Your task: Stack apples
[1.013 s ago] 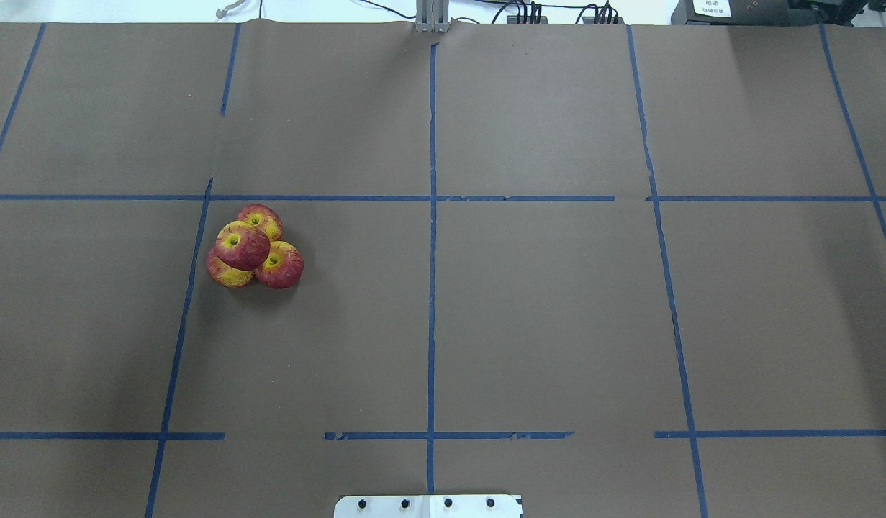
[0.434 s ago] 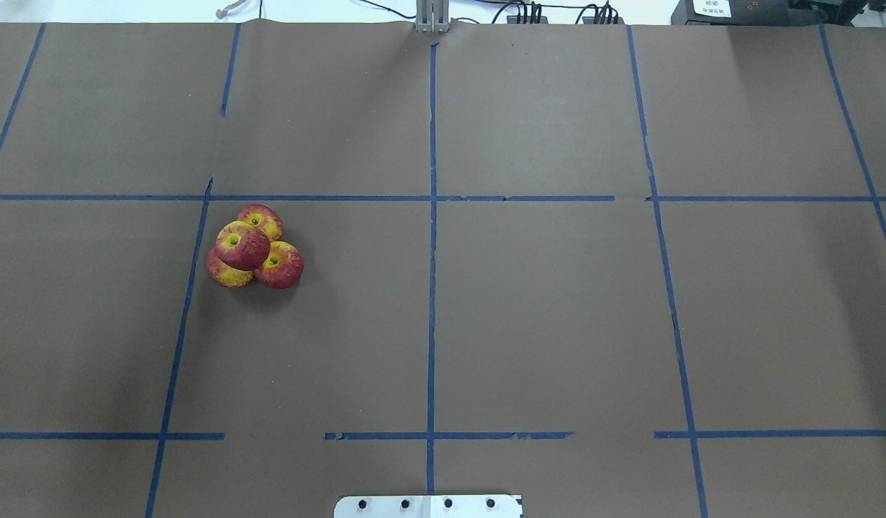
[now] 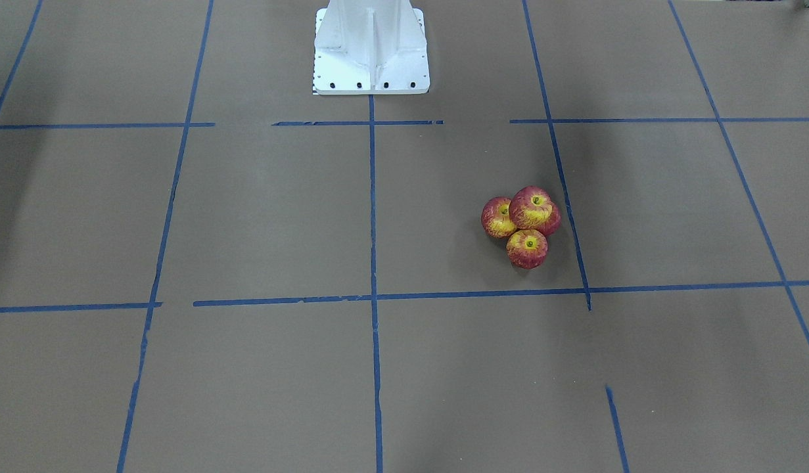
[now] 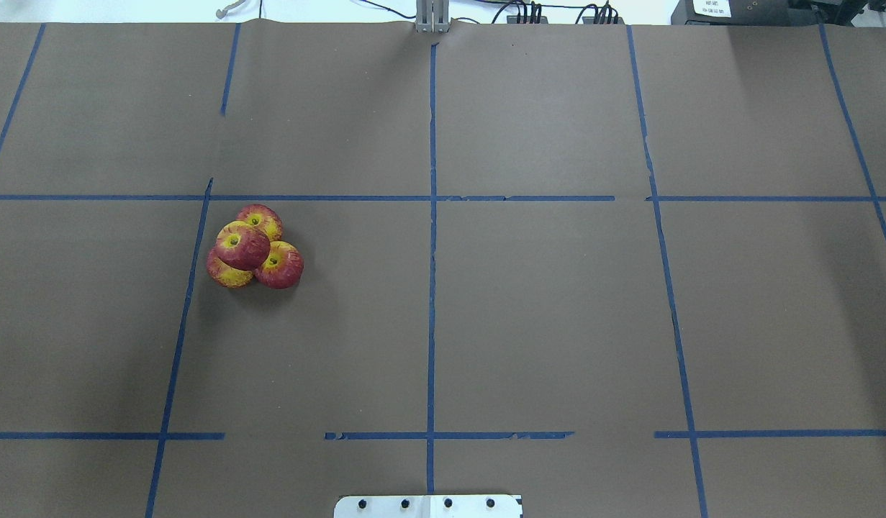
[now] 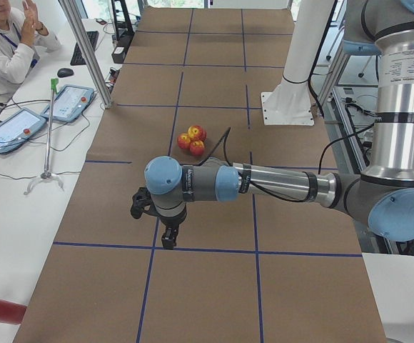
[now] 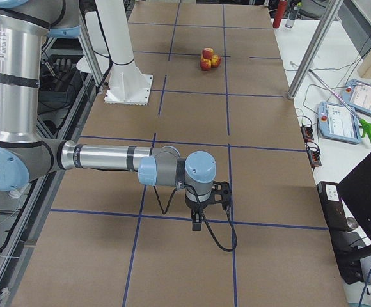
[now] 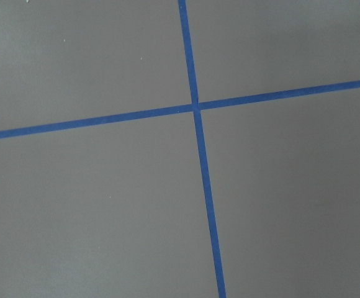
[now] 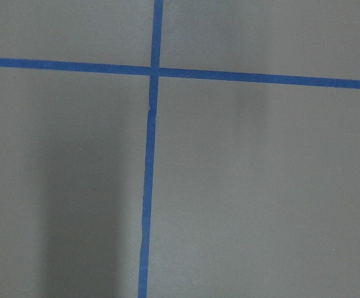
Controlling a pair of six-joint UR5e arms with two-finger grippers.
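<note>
Four red-and-yellow apples sit in a tight cluster on the brown table. Three rest on the table: one at the back (image 4: 263,216), one at the right (image 4: 283,266) and one at the front left (image 4: 225,275). The fourth apple (image 4: 242,245) lies on top of them, and it also shows in the front view (image 3: 534,210). The cluster also shows in the side views (image 5: 193,139) (image 6: 207,59). My left gripper (image 5: 169,239) hangs far from the apples, over a tape crossing. My right gripper (image 6: 198,220) hangs at the table's other end. I cannot tell whether either is open or shut.
Blue tape lines (image 4: 432,237) divide the brown table cover into squares. The white robot base (image 3: 371,52) stands at the table's middle edge. Metal posts (image 5: 86,50), tablets (image 5: 68,103) and a seated person (image 5: 7,43) are on the side desk.
</note>
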